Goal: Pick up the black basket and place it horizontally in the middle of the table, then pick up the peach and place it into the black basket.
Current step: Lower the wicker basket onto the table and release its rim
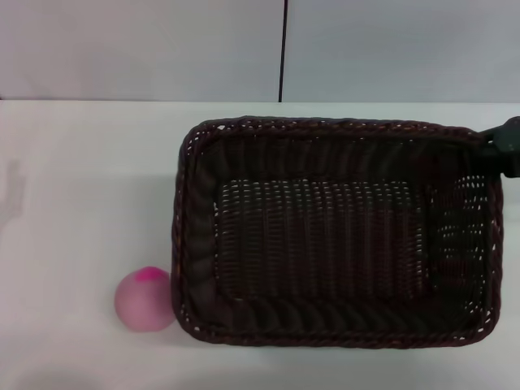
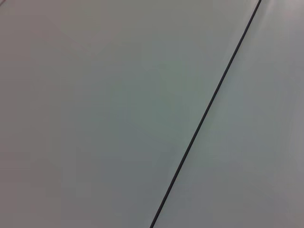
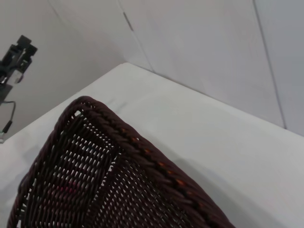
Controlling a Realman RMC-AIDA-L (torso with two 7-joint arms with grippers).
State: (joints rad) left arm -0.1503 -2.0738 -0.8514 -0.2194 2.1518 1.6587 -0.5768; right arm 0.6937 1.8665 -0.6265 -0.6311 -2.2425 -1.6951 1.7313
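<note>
**A:** How much of the robot's body shows?

**B:** Very little. In the head view the right gripper (image 1: 505, 146) is a dark, near-black, matte bulk with a rounded top, cut off by the picture's edge. I can make out no markings or screws on it.

**A:** Anything else?

**B:** Far off in the right wrist view there is a small black piece, likely the left gripper (image 3: 18, 54). It is angular and stepped in outline, with a pale patch low down. A thin dark cable (image 3: 9, 116) hangs below it.
</note>
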